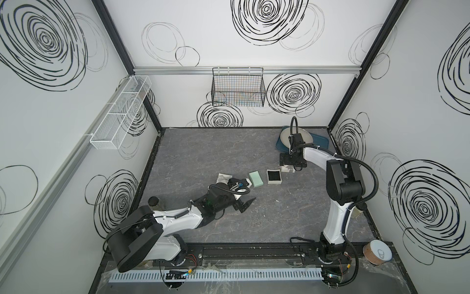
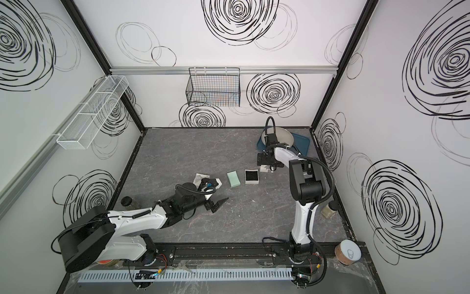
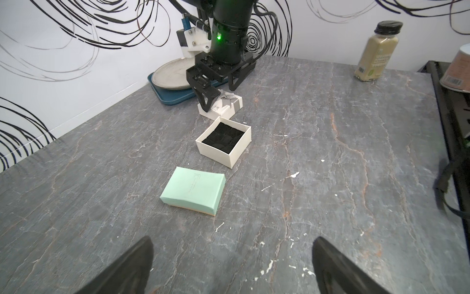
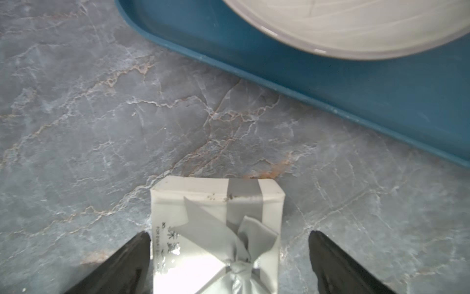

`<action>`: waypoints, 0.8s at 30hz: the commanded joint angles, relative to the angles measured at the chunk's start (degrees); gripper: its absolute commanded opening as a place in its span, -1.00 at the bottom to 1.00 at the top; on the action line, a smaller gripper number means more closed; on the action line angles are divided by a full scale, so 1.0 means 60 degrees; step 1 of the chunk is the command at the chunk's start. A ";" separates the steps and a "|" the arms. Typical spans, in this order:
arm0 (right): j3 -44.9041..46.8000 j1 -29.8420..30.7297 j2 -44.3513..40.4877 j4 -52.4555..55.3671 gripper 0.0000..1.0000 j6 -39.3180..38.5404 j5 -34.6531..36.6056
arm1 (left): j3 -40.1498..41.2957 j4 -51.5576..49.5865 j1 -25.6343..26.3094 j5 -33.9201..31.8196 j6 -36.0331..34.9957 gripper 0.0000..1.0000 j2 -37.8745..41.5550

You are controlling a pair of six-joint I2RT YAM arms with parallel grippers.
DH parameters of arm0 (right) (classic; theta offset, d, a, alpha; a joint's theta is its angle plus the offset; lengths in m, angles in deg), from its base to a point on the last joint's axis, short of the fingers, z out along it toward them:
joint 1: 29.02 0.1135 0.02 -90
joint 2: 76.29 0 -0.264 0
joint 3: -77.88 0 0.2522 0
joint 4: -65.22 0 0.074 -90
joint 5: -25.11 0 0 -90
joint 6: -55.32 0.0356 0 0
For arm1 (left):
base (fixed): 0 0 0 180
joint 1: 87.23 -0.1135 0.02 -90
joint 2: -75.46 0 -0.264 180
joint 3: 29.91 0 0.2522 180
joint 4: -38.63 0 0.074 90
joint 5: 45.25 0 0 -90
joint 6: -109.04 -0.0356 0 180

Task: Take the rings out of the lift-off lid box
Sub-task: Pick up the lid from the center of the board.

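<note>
One square box (image 1: 274,177) open upward, ribboned lid (image 4: 216,203) flat between released right pincer (image 4: 229,233), left pincer (image 3: 232,239) released, empty

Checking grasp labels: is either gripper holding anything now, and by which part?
Nothing is held. The right gripper, jaws open, straddles the ribboned lid without clamping it; the left gripper is open, empty.

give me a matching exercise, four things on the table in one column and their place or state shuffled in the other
1. mint green box
2. white box with black lining
3. ribboned white lid
4. pale plate

a. on the blue tray
b. between the open jaws of the right gripper
c. open, lid off
d. closed, beside the open box

Pairs: 1-d, 2-c, 3-b, 4-a
</note>
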 commanded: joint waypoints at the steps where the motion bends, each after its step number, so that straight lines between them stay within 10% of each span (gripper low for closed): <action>1: -0.0197 0.0049 0.0293 0.0177 0.99 0.0174 0.0196 | 0.0157 0.0618 0.0119 0.0032 -0.0291 0.99 0.0259; 24: -0.0280 0.0324 -0.0010 0.0362 0.50 0.0624 0.0430 | 0.0176 0.0500 0.0171 -0.0185 -0.0317 0.99 0.0448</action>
